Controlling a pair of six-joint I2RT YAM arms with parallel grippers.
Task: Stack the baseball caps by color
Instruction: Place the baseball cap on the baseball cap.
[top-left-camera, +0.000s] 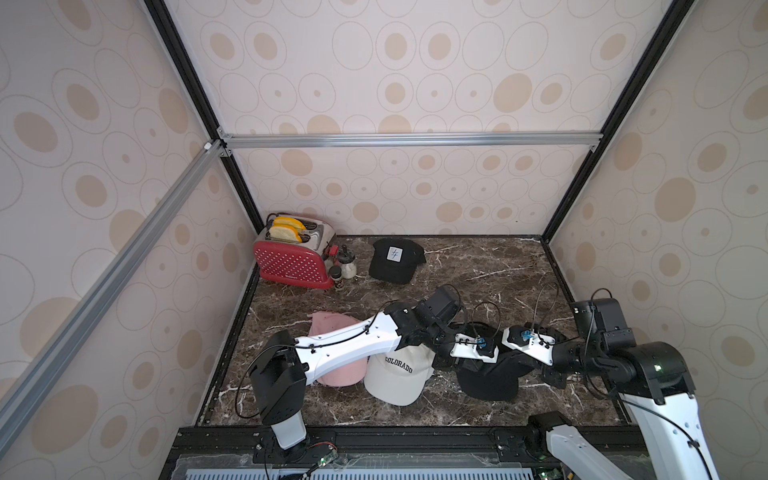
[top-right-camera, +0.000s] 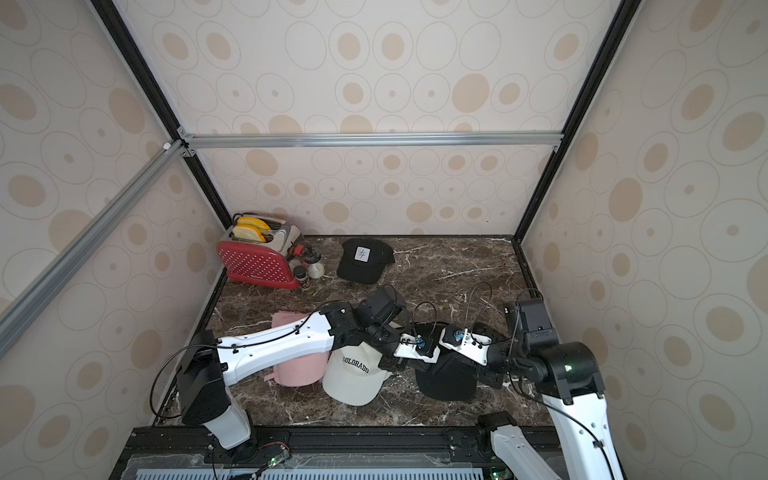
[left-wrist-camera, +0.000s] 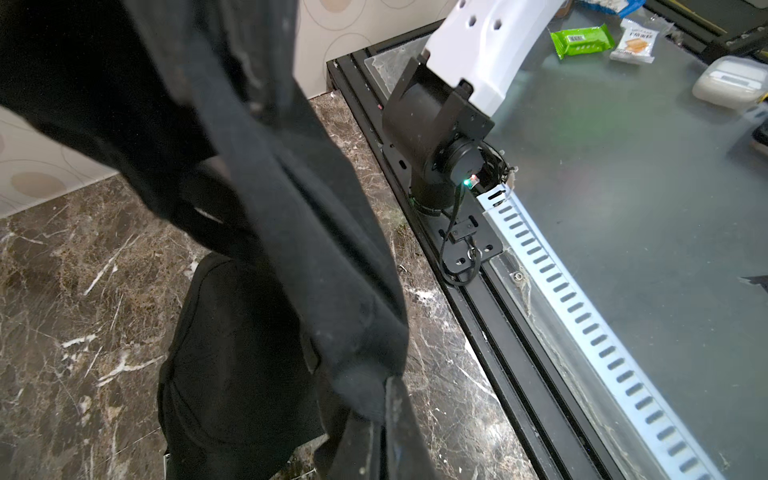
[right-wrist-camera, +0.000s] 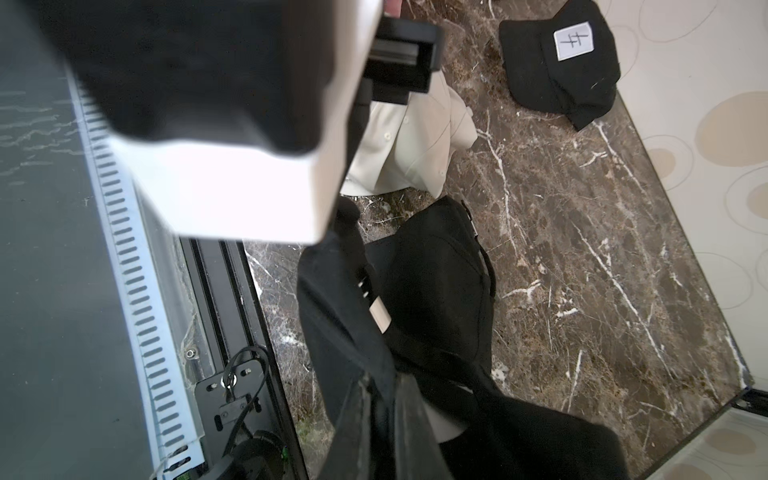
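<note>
At the front right of the marble table (top-left-camera: 498, 270), a soft, light black cap (left-wrist-camera: 291, 232) hangs over a second black cap (left-wrist-camera: 232, 353). The left gripper (left-wrist-camera: 380, 432) and right gripper (right-wrist-camera: 382, 415) both pinch its limp fabric; the stiffer brim probably holds better.

a red toaster (top-left-camera: 293, 266) holding bread slices (top-left-camera: 284, 230) is seen in the far corner; small jars (top-left-camera: 347, 264) are set beside it.

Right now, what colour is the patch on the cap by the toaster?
White patch with thin dark lines, on a black cap. Clearest in the right wrist view.
</note>
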